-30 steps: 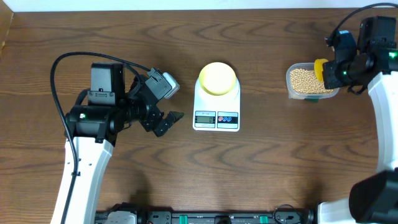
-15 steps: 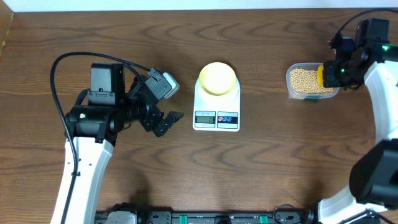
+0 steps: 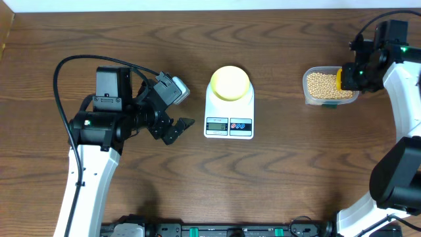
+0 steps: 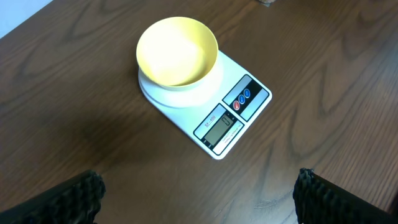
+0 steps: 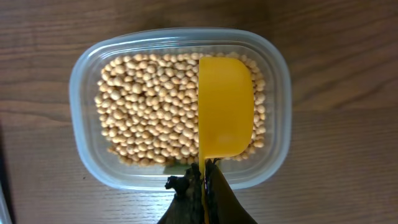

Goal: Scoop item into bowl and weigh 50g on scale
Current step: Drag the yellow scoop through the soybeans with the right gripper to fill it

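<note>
The tan beans (image 5: 155, 106) fill a clear plastic tub (image 3: 308, 92) at the right of the table. My right gripper (image 5: 204, 186) is shut on the handle of a yellow scoop (image 5: 225, 106). The scoop is turned on its side over the right half of the beans (image 3: 321, 84). The pale-yellow bowl (image 3: 229, 82) sits empty on the white scale (image 3: 229, 131) at the table's centre, also seen as bowl (image 4: 177, 51) on scale (image 4: 249, 115). My left gripper (image 3: 176, 128) hovers left of the scale, open and empty, its fingertips (image 4: 81, 196) far apart.
Brown wooden table (image 3: 296, 171) all round. The right arm (image 3: 401, 99) runs down the right edge and the left arm (image 3: 92, 158) with its cable takes up the left side. A white wall borders the far edge.
The right gripper has shifted slightly and turned, bringing the scoop lower, down towards the beans. The left arm, bowl and scale have not moved.
</note>
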